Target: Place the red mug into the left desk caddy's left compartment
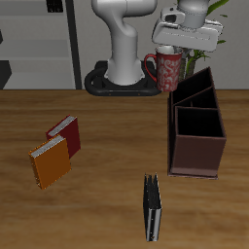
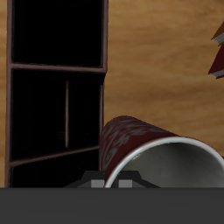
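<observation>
the red mug [image 1: 168, 70] hangs in the air above the bench [image 1: 107, 136], held under the pincer [image 1: 173, 46], which is clenched on its rim. in the exterior view the mug stands roughly upright, its long axis near vertical with the mouth toward the pincer, and its red loop handle [image 1: 150, 68] sticks out on the side away from the caddy. it sits just beside the taller slanted end of the left desk caddy [image 1: 196, 126], at the caddy's far end, close to the robot base [image 1: 119, 78], and clear of the bench surface.

in the wrist view the mug [image 2: 131, 140] fills the near field, its white inner rim [image 2: 179, 145] and pale inside facing the camera, its patterned wall running away toward the bench. beside it the caddy [image 2: 103, 61] shows its dark open compartments split by thin dividers; the mug lies next to the caddy wall, not over any compartment.

elsewhere on the bench lie 2 books, 1 red [image 1: 66, 134] and 1 orange [image 1: 49, 162], touching each other, and a black book [image 1: 152, 207] nearer the front edge, well apart from the caddy.
</observation>
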### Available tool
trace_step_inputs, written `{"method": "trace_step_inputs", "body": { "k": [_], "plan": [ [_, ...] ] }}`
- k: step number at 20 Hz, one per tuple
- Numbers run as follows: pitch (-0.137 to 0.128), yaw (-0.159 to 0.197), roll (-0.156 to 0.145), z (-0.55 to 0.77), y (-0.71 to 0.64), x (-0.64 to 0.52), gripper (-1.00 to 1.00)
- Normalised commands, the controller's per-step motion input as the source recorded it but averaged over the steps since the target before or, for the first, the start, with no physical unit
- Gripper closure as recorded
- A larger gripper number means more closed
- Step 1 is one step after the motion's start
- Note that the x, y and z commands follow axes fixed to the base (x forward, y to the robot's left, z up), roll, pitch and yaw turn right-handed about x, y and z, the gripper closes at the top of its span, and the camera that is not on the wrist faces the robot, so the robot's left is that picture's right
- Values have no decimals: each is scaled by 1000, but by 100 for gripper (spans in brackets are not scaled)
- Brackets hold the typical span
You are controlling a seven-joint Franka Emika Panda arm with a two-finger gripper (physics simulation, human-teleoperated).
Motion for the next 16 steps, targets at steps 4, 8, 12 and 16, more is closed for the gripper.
{"method": "trace_step_inputs", "body": {
  "k": [4,8,12,16],
  "plan": [
    [-8,-30,-8,-99,101,-343,100],
    [-14,5,14,-95,159,-276,100],
    [-2,34,56,-184,335,-408,100],
    [-11,14,45,-179,312,-384,100]
  ]
}}
